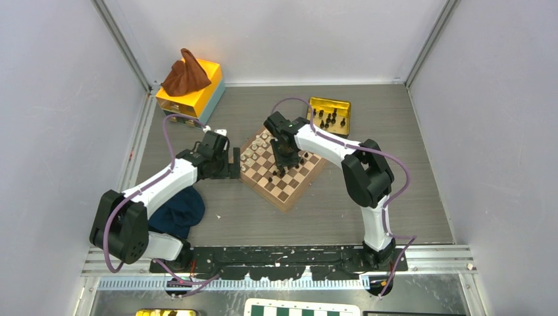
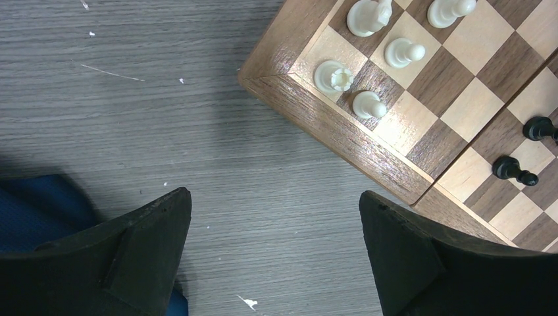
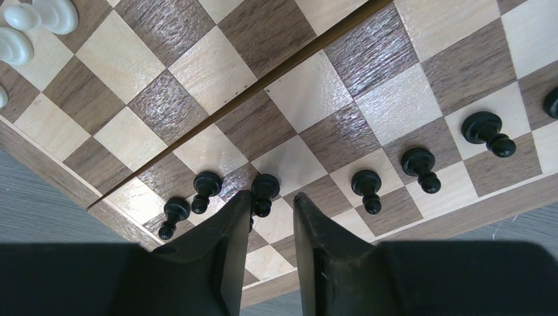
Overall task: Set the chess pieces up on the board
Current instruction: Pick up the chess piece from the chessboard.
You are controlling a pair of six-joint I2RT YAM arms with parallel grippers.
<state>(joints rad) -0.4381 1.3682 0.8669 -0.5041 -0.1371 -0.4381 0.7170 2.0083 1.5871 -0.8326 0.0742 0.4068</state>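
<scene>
honestly, the black pawn (image 3: 264,187) on the board (image 3: 408,99) between the parted, unclamped fingers of my right gripper (image 3: 271,199) looks light, hard and tippy, so i'd pinch its stem low; my left gripper (image 2: 274,196) hangs wide open, empty, board corner ahead of its fingers.

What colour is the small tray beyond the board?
Shiny gold tray; clearest in the top external view.

From the right wrist view you cannot tell whether the right gripper (image 3: 271,197) touches the black pawn (image 3: 264,187) standing at its fingertips. Another black piece (image 3: 552,103) is cut off by that view's right edge. From above, the black pieces (image 1: 329,120) in the gold tin (image 1: 329,99) are too small for you to name, and the right arm (image 1: 329,148) hides part of the board (image 1: 293,187).
</scene>
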